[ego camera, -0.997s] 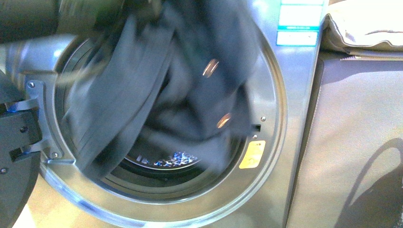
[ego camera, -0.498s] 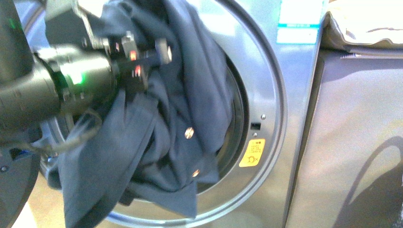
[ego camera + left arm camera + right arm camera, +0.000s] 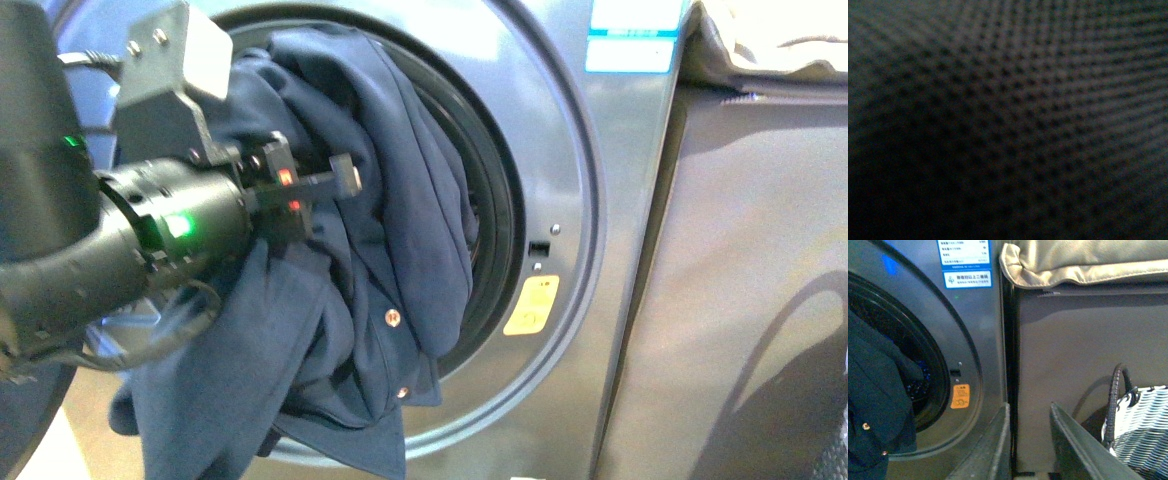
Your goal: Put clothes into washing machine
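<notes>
A grey cabinet flanks the open washer. The left gripper is buried in cloth, its jaws unreadable. It has brought the clothes lower in front of the mouth, and the hems hang outside, so loading is unfinished. The right gripper gapes empty.

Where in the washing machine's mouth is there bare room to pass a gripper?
Only a narrow crescent is free, between the clothes and the right side of the dark rim of the washing machine. Elsewhere it is crowded: the clothes fill the mouth and hang over its lower edge, and the left arm stands before its left side.
</notes>
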Robot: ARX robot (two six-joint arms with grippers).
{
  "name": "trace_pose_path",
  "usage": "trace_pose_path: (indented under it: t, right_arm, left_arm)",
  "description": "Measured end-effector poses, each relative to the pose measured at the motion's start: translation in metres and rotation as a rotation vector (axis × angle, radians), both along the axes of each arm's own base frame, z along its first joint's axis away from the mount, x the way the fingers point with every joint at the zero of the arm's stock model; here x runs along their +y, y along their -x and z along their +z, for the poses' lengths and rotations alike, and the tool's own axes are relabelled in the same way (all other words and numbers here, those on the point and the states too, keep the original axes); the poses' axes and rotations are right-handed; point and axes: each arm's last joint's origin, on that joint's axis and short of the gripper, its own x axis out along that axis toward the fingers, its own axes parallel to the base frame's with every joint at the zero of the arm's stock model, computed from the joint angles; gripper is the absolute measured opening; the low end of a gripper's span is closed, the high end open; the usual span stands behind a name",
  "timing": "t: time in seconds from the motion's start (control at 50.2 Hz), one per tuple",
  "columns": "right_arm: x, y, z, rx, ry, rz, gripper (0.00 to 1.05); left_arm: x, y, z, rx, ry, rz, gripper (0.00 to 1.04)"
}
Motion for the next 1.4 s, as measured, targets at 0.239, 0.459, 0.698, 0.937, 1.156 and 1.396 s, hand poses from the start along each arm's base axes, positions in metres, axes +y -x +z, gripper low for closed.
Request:
trace_pose_path:
  t: [0.239, 0.459, 0.698, 0.937, 1.156, 1.396]
  right_arm:
    - [-0.016, 0.011, -0.025, 0.001, 0.004, -0.007, 0.02]
    - [-0.026, 0.020, -0.042, -0.003, 0.003, -0.010, 0.02]
    - [-0.037, 0.028, -0.055, -0.003, 0.003, 0.011, 0.02]
    - [-0.043, 0.034, -0.064, -0.006, 0.003, -0.016, 0.02]
    - [-0.043, 0.039, -0.071, -0.006, 0.003, -0.017, 0.02]
    - [-0.043, 0.042, -0.079, -0.012, 0.003, -0.017, 0.02]
  left_arm:
    - [0.000, -0.012, -0.021, 0.051, -0.031, 0.024, 0.12]
    - [-0.002, -0.035, -0.025, 0.044, -0.039, 0.044, 0.12]
    - [-0.008, -0.073, -0.024, 0.031, -0.066, 0.067, 0.12]
    - [-0.009, -0.121, -0.025, 0.005, -0.071, 0.114, 0.12]
    - [-0.006, -0.165, -0.030, -0.013, -0.087, 0.188, 0.12]
    - [0.001, -0.194, -0.024, -0.045, -0.105, 0.265, 0.12]
